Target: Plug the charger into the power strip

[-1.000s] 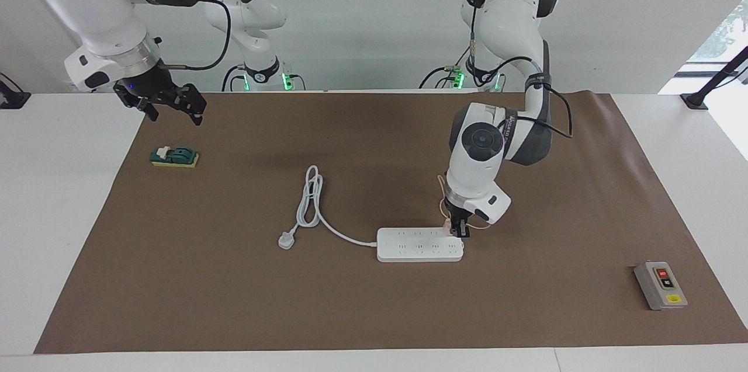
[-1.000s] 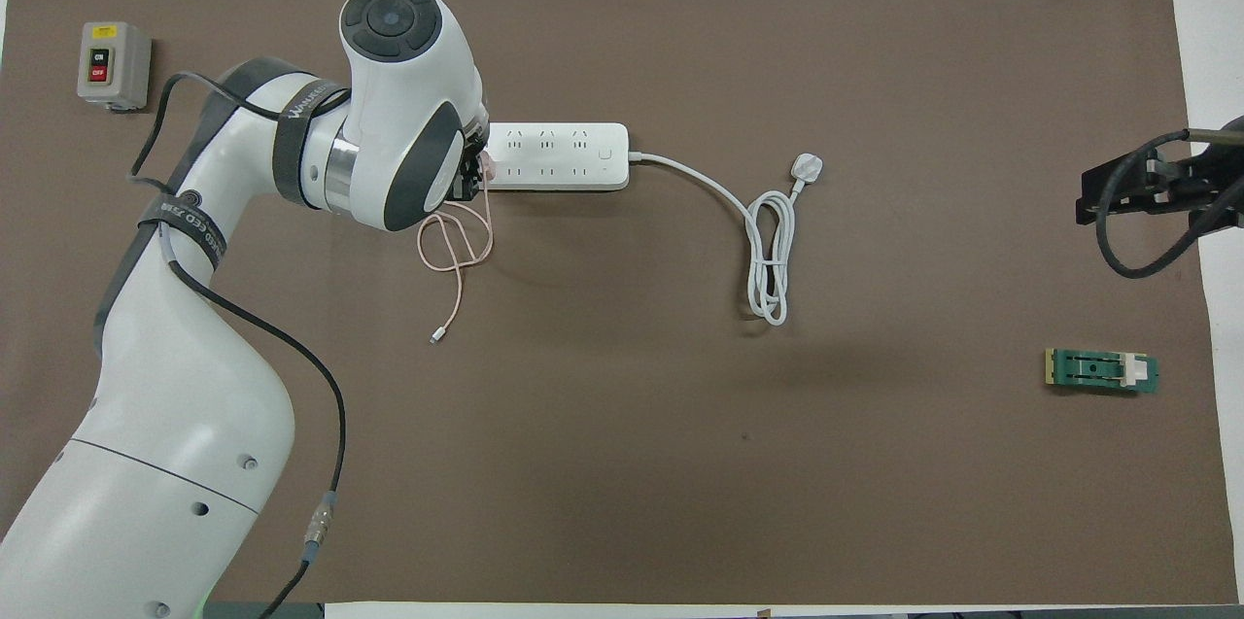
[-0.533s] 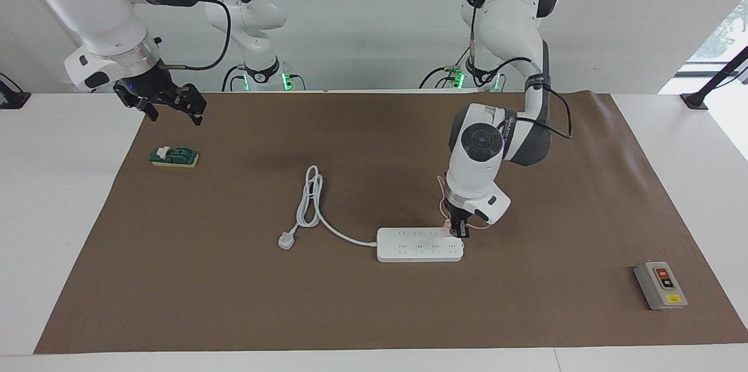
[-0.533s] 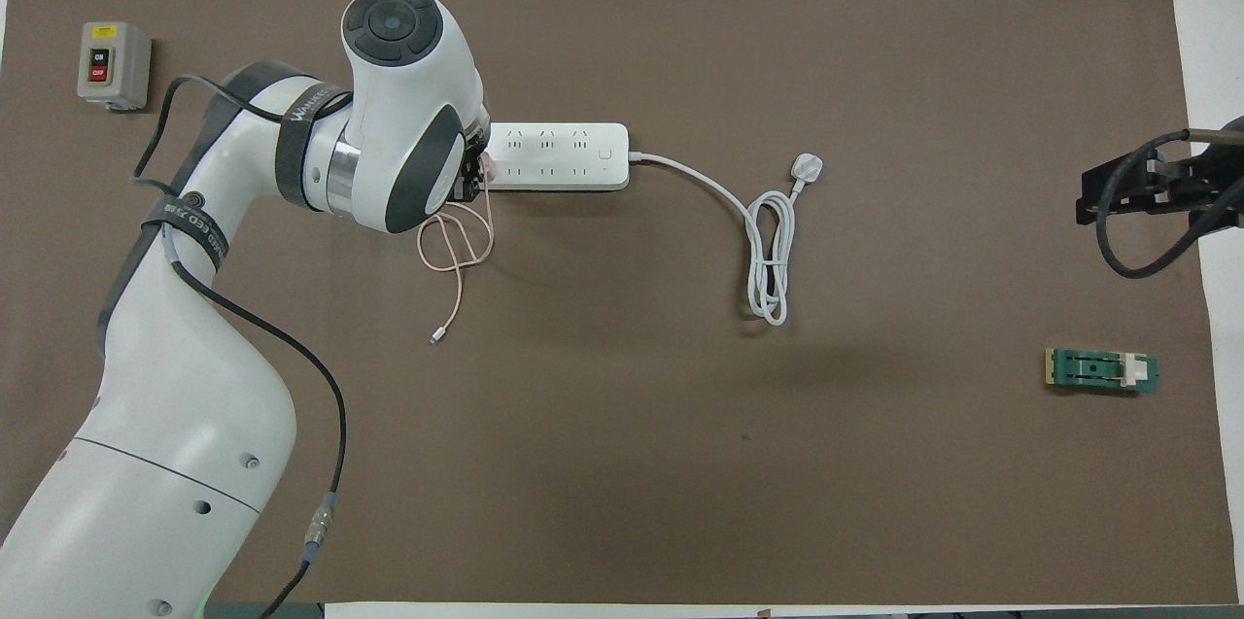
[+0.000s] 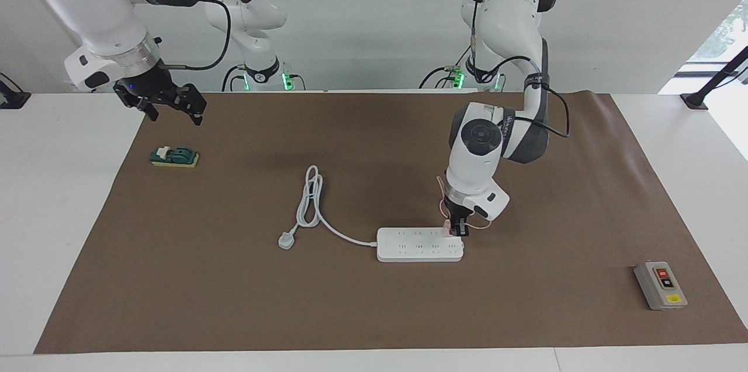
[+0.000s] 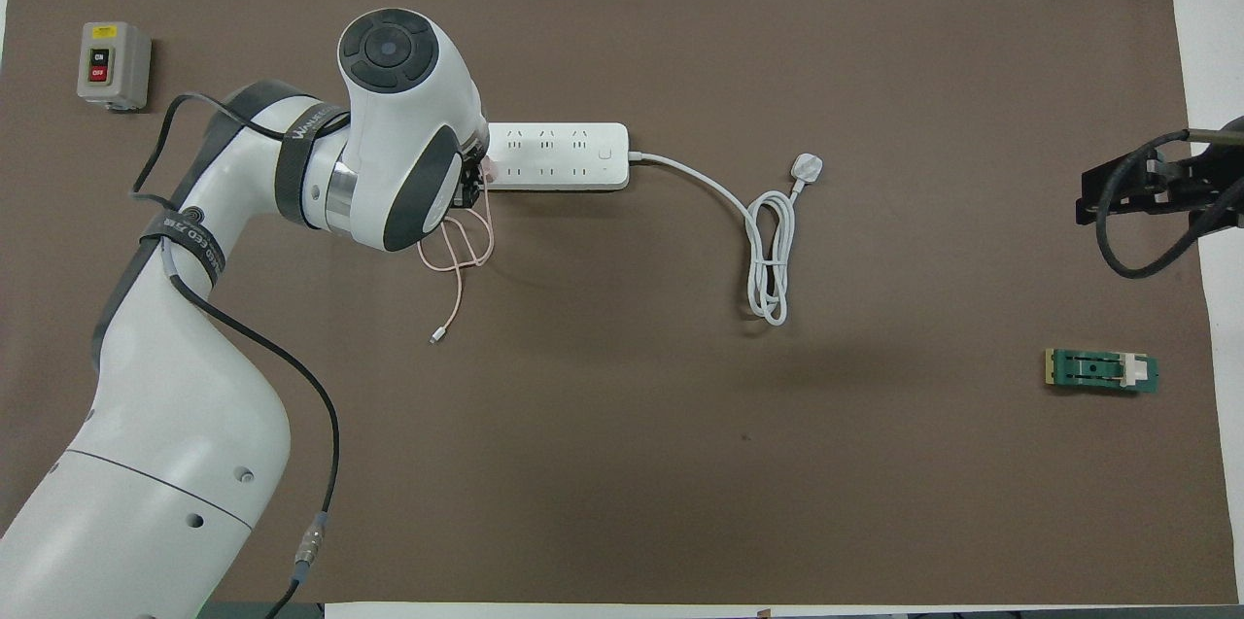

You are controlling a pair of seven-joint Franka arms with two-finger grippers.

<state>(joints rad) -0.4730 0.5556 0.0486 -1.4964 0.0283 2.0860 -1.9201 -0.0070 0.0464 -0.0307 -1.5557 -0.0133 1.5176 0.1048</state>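
The white power strip (image 5: 418, 244) (image 6: 554, 155) lies flat near the middle of the brown mat. My left gripper (image 5: 457, 230) (image 6: 473, 184) points down at the strip's end toward the left arm's end of the table, shut on the pale pink charger (image 5: 447, 228) (image 6: 487, 170). The charger sits on the strip's socket row nearer the robots. How deep it sits I cannot tell. Its thin pink cable (image 6: 457, 255) loops on the mat nearer the robots, ending in a small connector (image 6: 437, 337). My right gripper (image 5: 175, 106) (image 6: 1118, 191) waits open above the mat's edge.
The strip's thick white cord (image 5: 310, 197) (image 6: 768, 259) coils toward the right arm's end, with its white plug (image 5: 286, 240) (image 6: 808, 167) lying loose. A grey switch box (image 5: 660, 284) (image 6: 114, 65) stands at a mat corner. A green block (image 5: 174, 156) (image 6: 1101, 370) lies below the right gripper.
The left arm's wrist and elbow have shifted slightly while its gripper stays at the strip's end with the charger. The right arm has not moved.
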